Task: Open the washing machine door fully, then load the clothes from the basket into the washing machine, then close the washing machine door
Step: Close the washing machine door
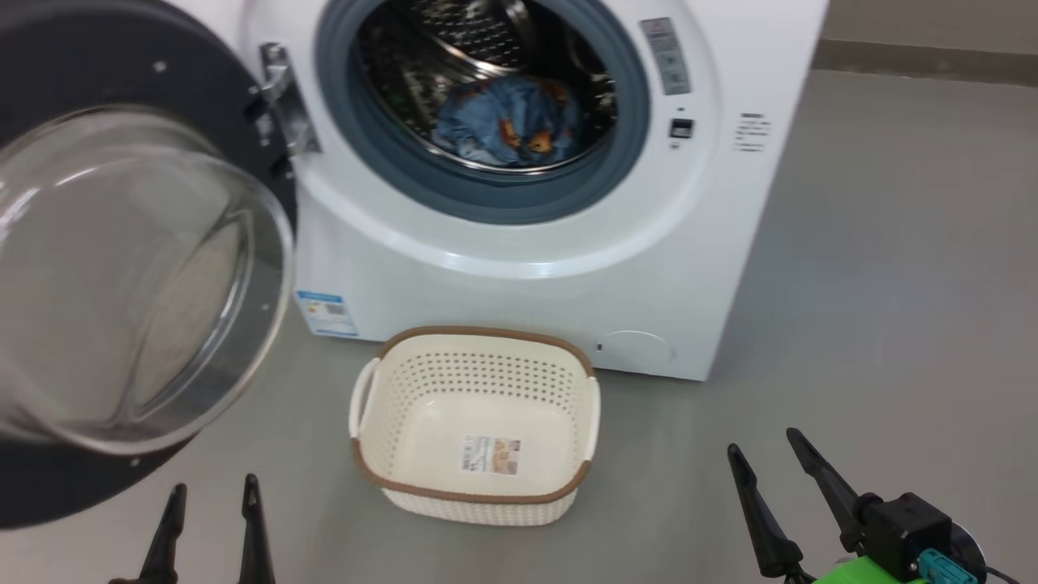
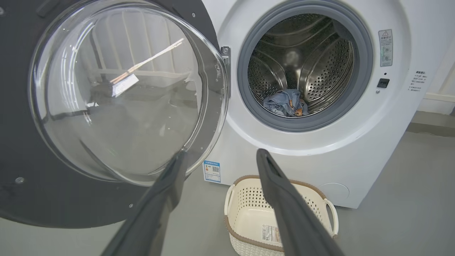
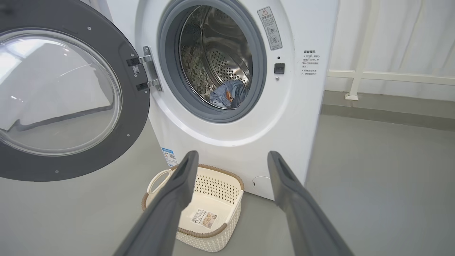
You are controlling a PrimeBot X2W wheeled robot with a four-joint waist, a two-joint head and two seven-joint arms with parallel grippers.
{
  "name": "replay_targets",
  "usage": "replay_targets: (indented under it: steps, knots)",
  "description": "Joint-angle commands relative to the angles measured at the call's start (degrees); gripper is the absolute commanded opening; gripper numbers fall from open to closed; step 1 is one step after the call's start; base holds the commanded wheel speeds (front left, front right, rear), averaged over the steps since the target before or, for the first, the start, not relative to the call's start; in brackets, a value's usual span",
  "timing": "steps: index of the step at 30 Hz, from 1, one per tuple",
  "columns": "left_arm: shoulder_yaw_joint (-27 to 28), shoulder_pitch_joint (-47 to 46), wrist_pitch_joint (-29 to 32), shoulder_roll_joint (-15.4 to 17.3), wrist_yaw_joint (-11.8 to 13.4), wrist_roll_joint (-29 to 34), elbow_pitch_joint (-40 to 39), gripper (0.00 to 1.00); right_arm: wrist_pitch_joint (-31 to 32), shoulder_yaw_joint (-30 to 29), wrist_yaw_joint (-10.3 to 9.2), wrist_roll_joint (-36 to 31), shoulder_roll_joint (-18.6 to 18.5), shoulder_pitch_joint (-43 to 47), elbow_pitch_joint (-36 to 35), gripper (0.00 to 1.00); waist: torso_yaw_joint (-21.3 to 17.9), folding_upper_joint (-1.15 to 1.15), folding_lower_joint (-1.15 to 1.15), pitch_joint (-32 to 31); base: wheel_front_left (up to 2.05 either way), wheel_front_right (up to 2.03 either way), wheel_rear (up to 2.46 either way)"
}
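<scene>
The washing machine [image 1: 486,276] stands at the far side of the floor with its mouth uncovered. The washing machine door [image 1: 122,276] is swung wide to the left on its hinge [image 1: 280,97], its glass bowl bulging toward the near side. The basket [image 1: 478,334] sits on the floor just in front of the machine and holds nothing but a label sticker. The clothes [image 1: 511,122] lie in a blue heap at the bottom of the drum, behind the grey gasket [image 1: 486,203]. By this layout the loading looks done and closing the door is what remains.

The main risk is judged to be in that closing swing. The left gripper [image 1: 215,484] hovers low at the near left, beneath the door, jaws spread wide and holding nothing. A push landing on the curved, slick glass rather than the black rim could skid off and leave the door half shut. A weak push could bring the door to the gasket without latching.

The heap lies toward the front of the drum. Any fold over the gasket lip would be pinched, though none shows there. Whether the door's lower edge clears the basket cannot be told.

The right gripper [image 1: 762,440], also wide and holding nothing, sits at the near right, well apart from the door's path.
</scene>
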Motion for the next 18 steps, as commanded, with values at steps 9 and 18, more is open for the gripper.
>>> replay_targets:
  steps: [9, 18]
  knots:
    - [3.3, -2.6, -0.6, -0.1, 0.5, 1.0, -1.0, 1.00, 0.3, 2.2, 0.35, -0.3, -0.2, -2.6, -2.0, 1.00, 13.6, 0.00, 0.00, 0.9, 0.00, 0.00, 0.00]
    - [4.3, -1.9, -0.7, -1.1, 0.2, 1.2, -0.7, 1.00, 0.5, 4.1, 0.35, 0.2, -0.2, -3.4, -1.4, 1.00, 18.5, 0.00, 0.00, 1.0, 0.00, 0.00, 0.00]
